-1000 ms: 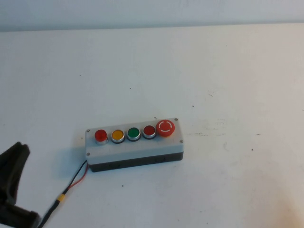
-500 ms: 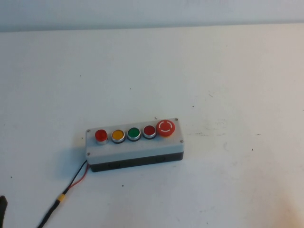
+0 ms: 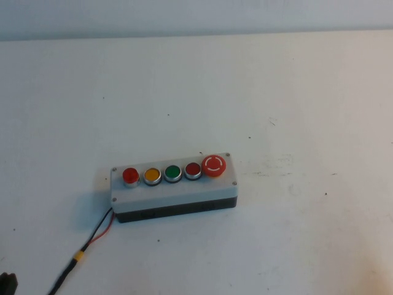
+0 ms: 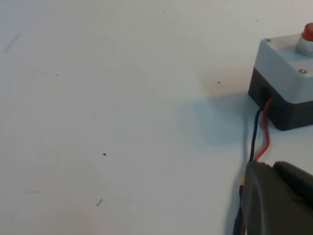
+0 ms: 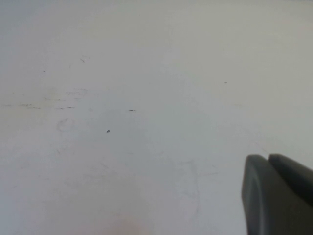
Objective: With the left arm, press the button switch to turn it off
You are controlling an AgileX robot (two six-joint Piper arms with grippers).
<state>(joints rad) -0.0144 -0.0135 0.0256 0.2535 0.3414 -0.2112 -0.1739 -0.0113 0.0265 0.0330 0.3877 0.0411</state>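
A grey switch box [image 3: 173,186] with a black base lies on the white table. On top sit a red button [image 3: 130,176], a yellow one [image 3: 152,175], a green one [image 3: 172,172], another red one [image 3: 193,169] and a red mushroom stop button [image 3: 214,165]. Its red and black cable [image 3: 92,236] runs to the near left. My left gripper [image 4: 271,165] is shut and empty, low over the cable [image 4: 259,137], short of the box's left end [image 4: 283,73]. Only a dark tip of it [image 3: 6,283] shows in the high view. My right gripper [image 5: 268,157] is shut and empty over bare table.
The white table [image 3: 276,92] has only faint marks and specks around the box. A pale wall edge runs along the back.
My left gripper has drawn back toward the near left corner of the high view, from a large dark shape to a small tip. The box has not moved.
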